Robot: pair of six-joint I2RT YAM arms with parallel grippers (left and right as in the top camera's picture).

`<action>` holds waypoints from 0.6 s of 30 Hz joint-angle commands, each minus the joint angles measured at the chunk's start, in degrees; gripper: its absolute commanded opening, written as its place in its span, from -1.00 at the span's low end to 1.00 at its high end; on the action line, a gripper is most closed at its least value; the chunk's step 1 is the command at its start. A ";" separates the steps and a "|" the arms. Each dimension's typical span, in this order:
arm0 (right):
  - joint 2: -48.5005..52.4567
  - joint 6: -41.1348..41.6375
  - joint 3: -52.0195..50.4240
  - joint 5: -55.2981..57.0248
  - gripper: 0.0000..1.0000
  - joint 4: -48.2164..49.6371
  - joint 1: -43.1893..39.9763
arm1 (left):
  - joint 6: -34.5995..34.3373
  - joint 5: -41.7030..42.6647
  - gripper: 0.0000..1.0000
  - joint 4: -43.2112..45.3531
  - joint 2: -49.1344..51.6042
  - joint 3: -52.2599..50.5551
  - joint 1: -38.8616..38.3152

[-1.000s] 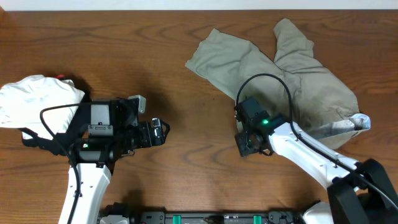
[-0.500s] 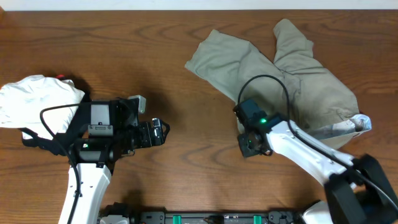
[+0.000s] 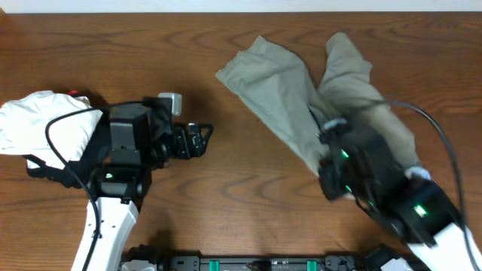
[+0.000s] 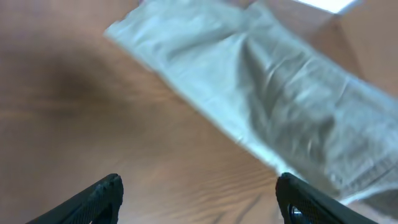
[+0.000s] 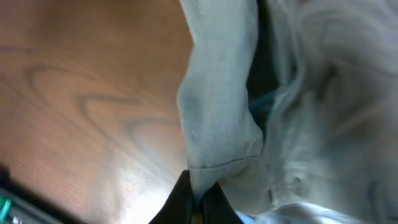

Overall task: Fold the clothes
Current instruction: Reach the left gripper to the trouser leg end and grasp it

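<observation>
Overhead and wrist views, khaki shorts as reference. The shorts lie crumpled on the wooden table. One leg is spread flat toward the far left and the other is bunched toward the far edge. In the right wrist view I see my right gripper with its fingers drawn together on a hemmed fold of the shorts. The cloth rises from the pinch in a pale ridge, and a strip of lighter lining shows beside it. From overhead, my right arm covers the near right part of the shorts and is blurred. My left gripper is on the left of the shorts and well apart from them, over bare wood. Its jaws stand wide apart and hold nothing. In the left wrist view one flat leg of the shorts lies beyond its fingertips. A white garment lies farther left of the shorts, beyond my left arm.
</observation>
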 commanded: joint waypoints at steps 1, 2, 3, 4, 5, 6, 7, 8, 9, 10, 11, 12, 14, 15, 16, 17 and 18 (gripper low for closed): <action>-3.32 -1.40 0.28 0.07 -0.96 -2.71 0.46 | -2.16 0.74 0.61 3.58 0.70 0.63 -2.51; -4.15 -0.17 0.28 1.07 -0.98 -3.76 0.46 | -2.89 0.74 0.61 5.16 1.14 0.63 -3.19; -4.98 1.51 0.28 2.54 -0.98 -4.94 0.46 | -3.89 0.74 0.61 6.95 1.79 0.63 -3.96; -5.73 3.54 0.28 4.44 -0.97 -6.34 0.46 | -4.90 0.74 0.61 8.66 2.67 0.63 -4.70; -6.23 4.98 0.28 5.92 -0.97 -7.41 0.46 | -5.86 0.74 0.61 10.16 3.61 0.63 -5.35; -6.67 6.60 0.28 7.69 -0.97 -8.55 0.46 | -6.99 0.74 0.61 11.58 4.70 0.63 -6.01; -7.08 9.20 0.28 10.21 -0.97 -9.86 0.46 | -8.22 0.74 0.61 13.00 6.05 0.63 -6.69; -7.43 12.52 0.28 13.11 -0.97 -11.39 0.46 | -9.57 0.74 0.61 14.36 7.58 0.63 -7.32; -7.74 16.79 0.28 16.63 -0.98 -13.35 0.46 | -10.86 0.74 0.58 15.58 9.16 0.63 -7.85; -7.96 21.18 0.28 20.09 -0.97 -15.54 0.46 | -12.50 0.76 0.54 17.03 11.13 0.63 -8.37; -8.04 24.17 0.28 22.29 -0.97 -17.35 0.46 | -13.86 0.76 0.52 18.32 12.85 0.63 -8.76; -8.04 27.39 0.28 24.28 -0.98 -19.15 0.46 | -15.37 0.76 0.51 20.02 14.88 0.66 -9.16; -8.04 31.10 0.28 26.21 -0.97 -20.63 0.46 | -17.62 0.79 0.51 22.99 18.43 0.87 -9.66; -8.04 32.81 0.28 26.95 -0.97 -21.16 0.46 | -18.34 0.98 0.51 24.09 20.04 1.22 -9.81; -8.04 35.06 0.28 27.85 -0.97 -21.99 0.46 | -19.10 1.29 0.51 25.16 21.90 1.86 -9.92; -8.04 39.91 0.28 29.40 -0.97 -23.54 0.46 | -20.06 1.44 0.51 25.66 23.63 2.75 -10.01; -8.04 44.54 0.28 30.51 -0.98 -24.92 0.46 | -20.72 1.44 0.50 25.73 25.05 3.72 -10.05</action>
